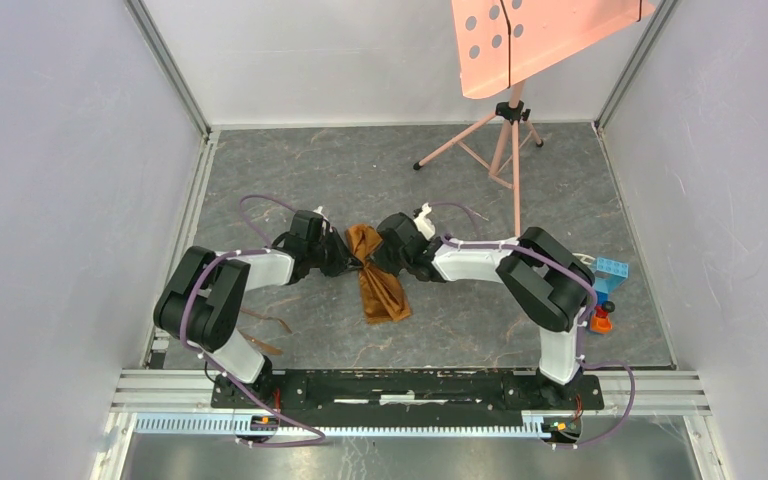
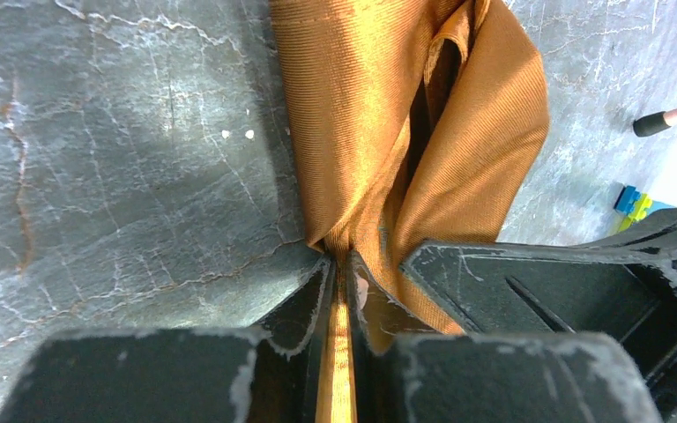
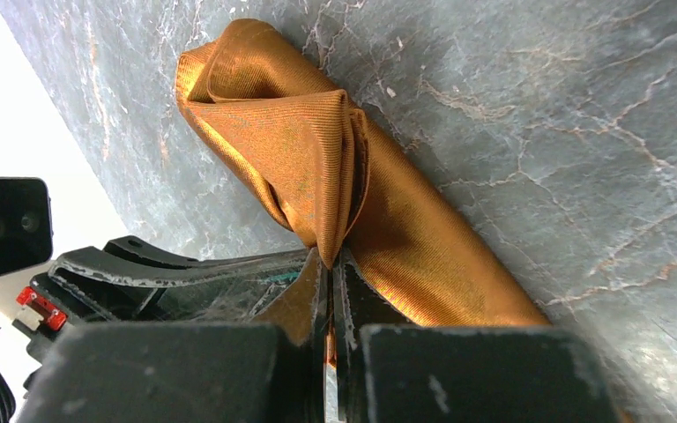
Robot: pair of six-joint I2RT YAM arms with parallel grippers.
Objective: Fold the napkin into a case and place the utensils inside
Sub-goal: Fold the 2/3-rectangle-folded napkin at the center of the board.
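The orange-brown napkin (image 1: 378,275) lies on the grey floor as a narrow, bunched oblong, pinched at its middle from both sides. My left gripper (image 1: 350,262) meets it from the left. In the left wrist view the left gripper (image 2: 342,260) is shut on a ridge of the napkin (image 2: 361,115), and cloth runs back between the fingers. My right gripper (image 1: 384,262) comes from the right. The right wrist view has the right gripper (image 3: 330,256) shut on a gathered fold of the napkin (image 3: 291,141). Slender copper-brown utensils (image 1: 263,323) lie by the left arm's base, apart from the cloth.
A salmon-pink perforated panel (image 1: 535,40) stands on a tripod (image 1: 505,130) at the back right, one foot (image 2: 670,117) near the cloth. Toy blocks (image 1: 605,290) sit beside the right arm's elbow. White walls close in the grey floor (image 1: 360,170) on three sides.
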